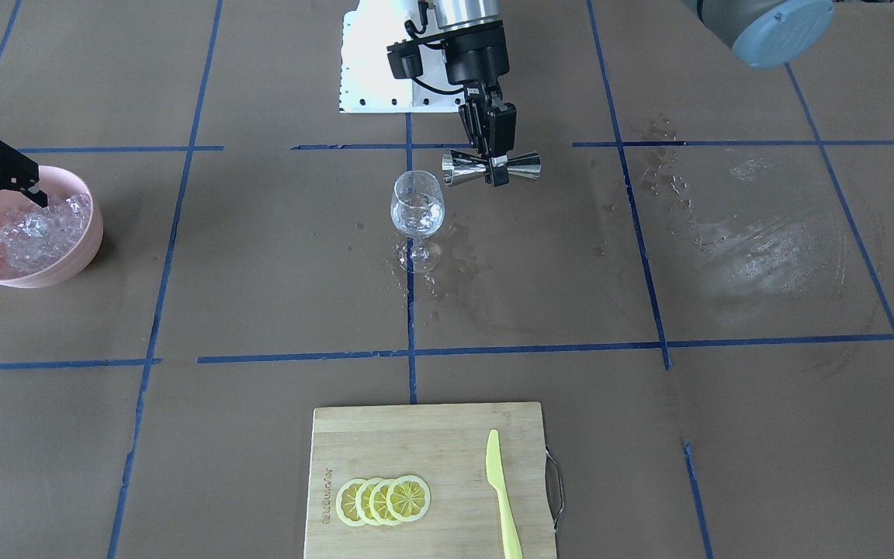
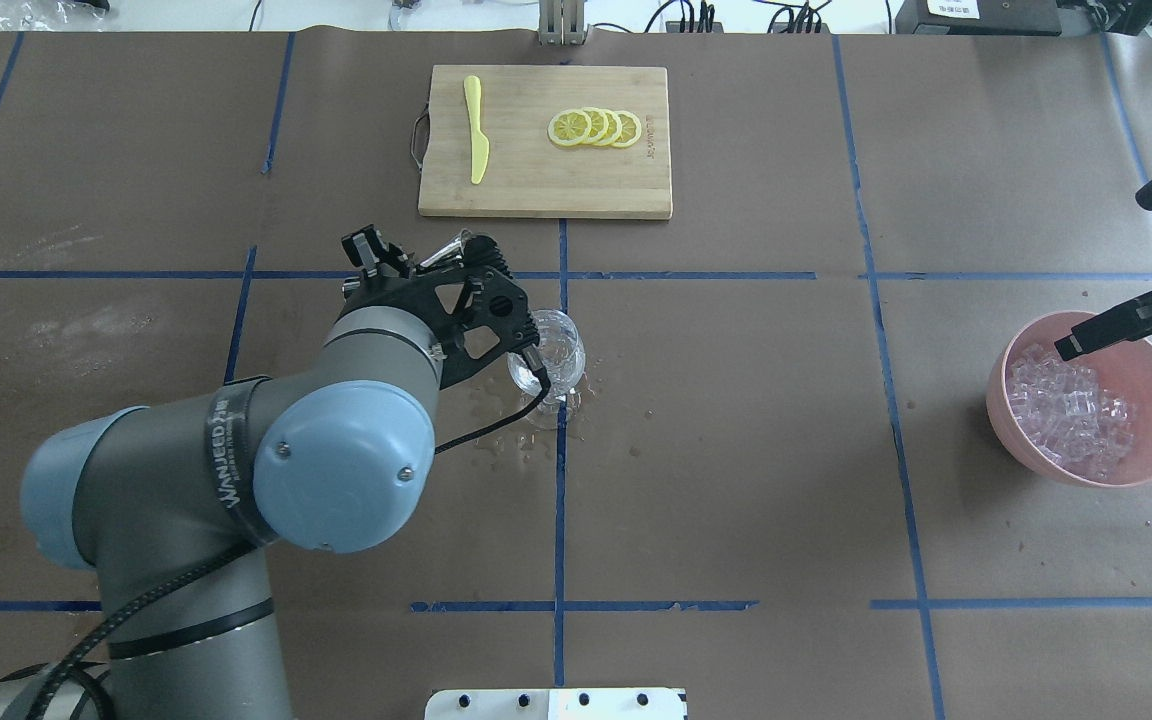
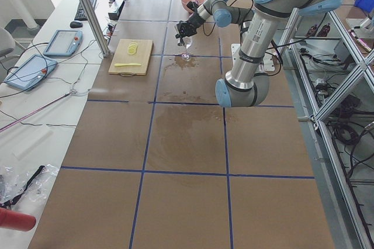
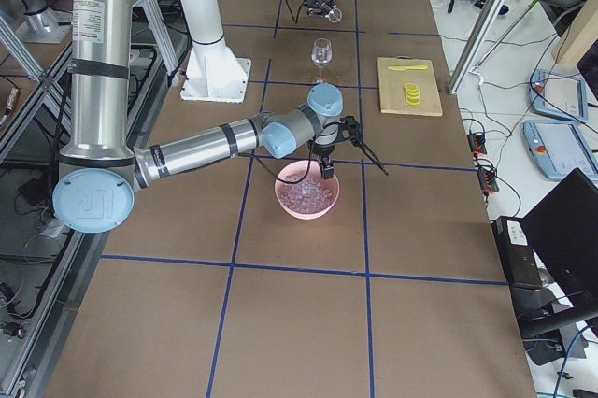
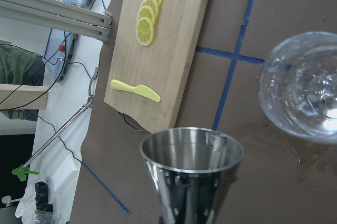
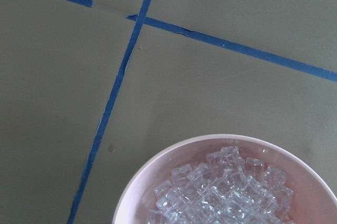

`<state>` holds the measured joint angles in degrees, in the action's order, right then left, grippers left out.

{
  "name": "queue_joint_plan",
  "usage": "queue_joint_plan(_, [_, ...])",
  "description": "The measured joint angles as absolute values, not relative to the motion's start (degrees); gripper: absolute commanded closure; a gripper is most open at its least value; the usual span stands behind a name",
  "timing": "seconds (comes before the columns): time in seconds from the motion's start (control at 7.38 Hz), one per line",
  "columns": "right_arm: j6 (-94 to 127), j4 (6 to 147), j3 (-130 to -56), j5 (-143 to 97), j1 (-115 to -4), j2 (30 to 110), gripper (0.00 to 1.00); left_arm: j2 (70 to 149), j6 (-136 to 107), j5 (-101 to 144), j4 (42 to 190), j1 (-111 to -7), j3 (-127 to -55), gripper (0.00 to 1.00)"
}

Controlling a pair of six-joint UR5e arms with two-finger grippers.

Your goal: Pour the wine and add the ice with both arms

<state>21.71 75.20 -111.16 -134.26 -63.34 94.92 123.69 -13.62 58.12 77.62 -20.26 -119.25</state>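
My left gripper [image 1: 496,164] is shut on the waist of a steel jigger [image 1: 491,167]. It holds the jigger on its side, just above and beside the rim of a clear wine glass [image 1: 417,206] at the table's middle. The left wrist view shows the jigger's mouth [image 5: 192,153] and the glass [image 5: 305,92], which holds something clear and glittering. I cannot tell how much is wine. My right gripper [image 1: 8,213] hangs open and empty over the pink bowl [image 1: 67,268]. The bowl holds a heap of ice [image 1: 39,233], also seen in the right wrist view [image 6: 221,192].
A bamboo cutting board [image 1: 385,442] holds several lemon slices [image 1: 383,500] and a yellow knife [image 1: 501,493] at the operators' edge. Spilled drops lie around the glass foot [image 1: 447,256], with wet smears [image 1: 757,256] toward my left. The white pedestal [image 1: 373,70] stands behind the glass.
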Motion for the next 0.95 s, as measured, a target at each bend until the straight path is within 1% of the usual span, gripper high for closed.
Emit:
queue_joint_plan(0.41, [21.7,75.2,-111.0,-133.9,-63.3,94.9,0.0,106.6,-27.9,58.0,98.6,-20.8,-121.6,1.0])
queue_joint_plan(0.68, [21.8,75.2,-110.8,-133.9,-63.1,94.9,0.0,92.9,-37.8,57.8,121.3,-20.8,-119.7,1.0])
queue_joint_plan(0.81, [21.8,75.2,-110.6,-133.9,-63.1,94.9,0.0,86.1,-42.5,57.0,138.3,-20.8,-114.9,1.0])
queue_joint_plan(0.95, [21.8,75.2,-110.6,-133.9,-63.0,95.0,0.0,81.6,-46.3,54.1,152.5,-20.3,-108.2,1.0])
